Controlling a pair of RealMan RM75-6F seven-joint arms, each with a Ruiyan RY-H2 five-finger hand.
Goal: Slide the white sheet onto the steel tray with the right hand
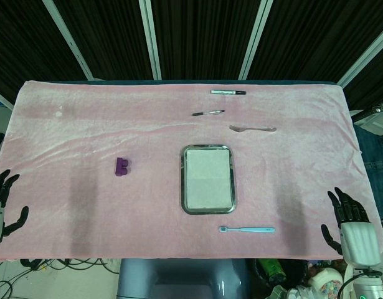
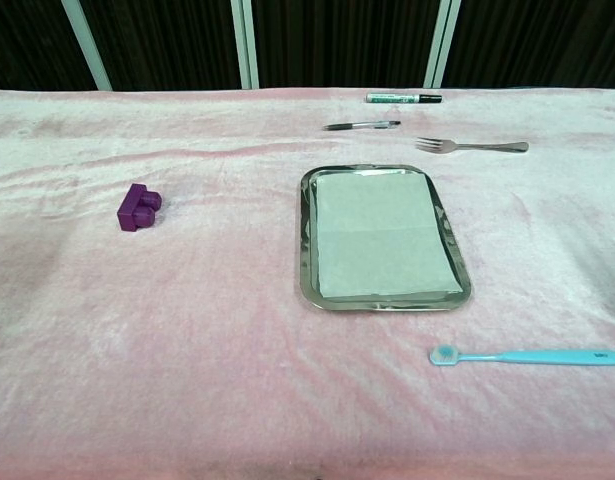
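The right hand [image 1: 353,230] is seen at the lower right corner of the head view, palm side turned down, its dark fingers [image 1: 344,202] spread apart and pointing away from the robot, with nothing held in them. Below it, a short stretch of the wrist is cut off by the frame edge. The left hand [image 1: 1,208] is found at the far left edge, only partly shown, its dark fingers [image 1: 5,184] fanned out and nothing gripped. Neither hand is caught by the chest view.
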